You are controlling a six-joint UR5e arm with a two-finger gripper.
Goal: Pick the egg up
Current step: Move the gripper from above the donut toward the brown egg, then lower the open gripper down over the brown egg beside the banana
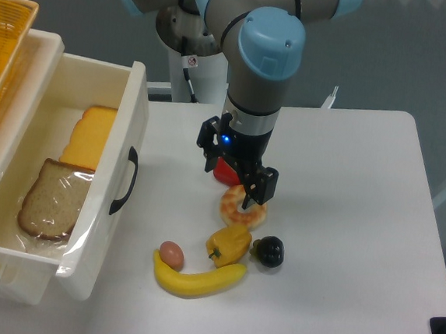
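**Egg waits at the table's front edge as the arm hangs over the wrong cluster**

Nearest you, the banana [197, 279] curves along the front of the white table [358, 226], and the egg [171, 254] sits tucked against its left end, touching or just short of touching it. Just behind and to the right lie the yellow pepper [229, 244] and the black round fruit [269, 251]. Beyond them an orange-and-white ring-shaped item [244, 206] rests under the gripper [239, 182], with a red object [224, 171] partly hidden behind the fingers. The gripper hangs high over that ring; from this angle you cannot tell how far its fingers are parted, and nothing is visibly held. To the left, the open white drawer [125, 127] holds a bread slice [51, 208] and a yellow slab [89, 136].

The egg is well apart from the gripper, forward and left. You would probably do best to stay clear of the ring first, travel to a point above the egg, then descend with the fingers set so neither lands on the banana. A smooth oval may squirt sideways, so close gently across its narrow width.
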